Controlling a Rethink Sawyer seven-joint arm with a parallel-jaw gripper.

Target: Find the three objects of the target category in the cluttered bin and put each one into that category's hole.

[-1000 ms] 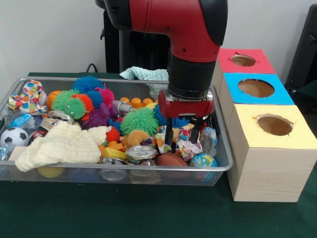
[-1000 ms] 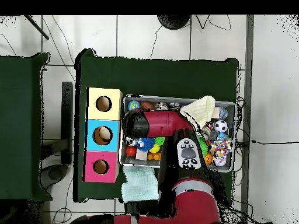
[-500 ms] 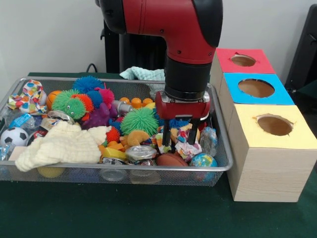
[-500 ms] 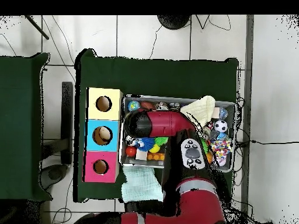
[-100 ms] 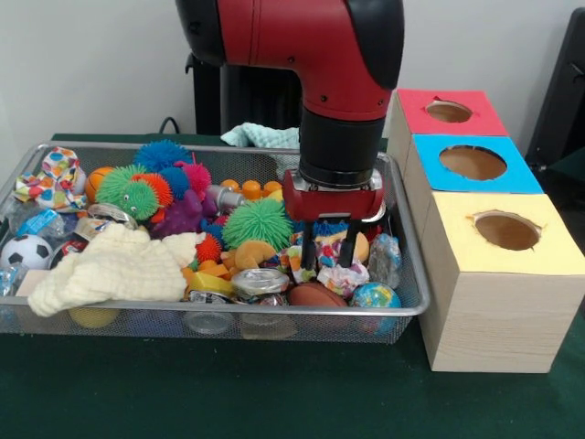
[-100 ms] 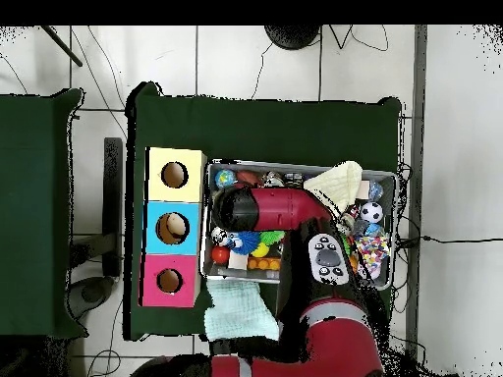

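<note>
Practically still, my end effector (image 5: 330,255) hangs fingers apart over the crumpled colourful wrapper (image 5: 348,274) at the bin's (image 5: 413,302) front right corner: light, crushable, so I'd pinch its bunched middle.

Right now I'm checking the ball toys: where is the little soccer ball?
In the front view the soccer ball lies at the bin's left end, near the front rim, just left of the cream cloth.
</note>
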